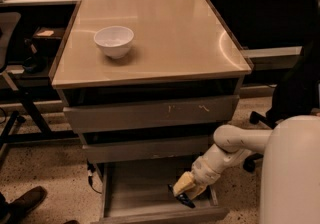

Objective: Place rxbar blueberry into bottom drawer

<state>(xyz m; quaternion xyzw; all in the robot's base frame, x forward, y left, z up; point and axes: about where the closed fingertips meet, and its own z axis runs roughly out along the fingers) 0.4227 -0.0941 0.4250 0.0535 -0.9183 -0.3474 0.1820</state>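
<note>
The bottom drawer [131,194] of the grey-brown cabinet is pulled out, and its flat floor shows. My gripper [184,188], with yellowish fingers [183,183] on a white arm coming from the right, reaches down into the right part of the open drawer. It is shut on the rxbar blueberry [182,199], a small dark bar with a blue edge. The bar sticks out below the fingertips, just above or on the drawer floor near the front right corner; I cannot tell which.
A white bowl [114,41] stands on the cabinet top [165,33] at the left. The two upper drawers [150,114] are almost closed. A black chair base [257,118] is at the right, a shoe [25,202] at the lower left, my white body [292,173] at the lower right.
</note>
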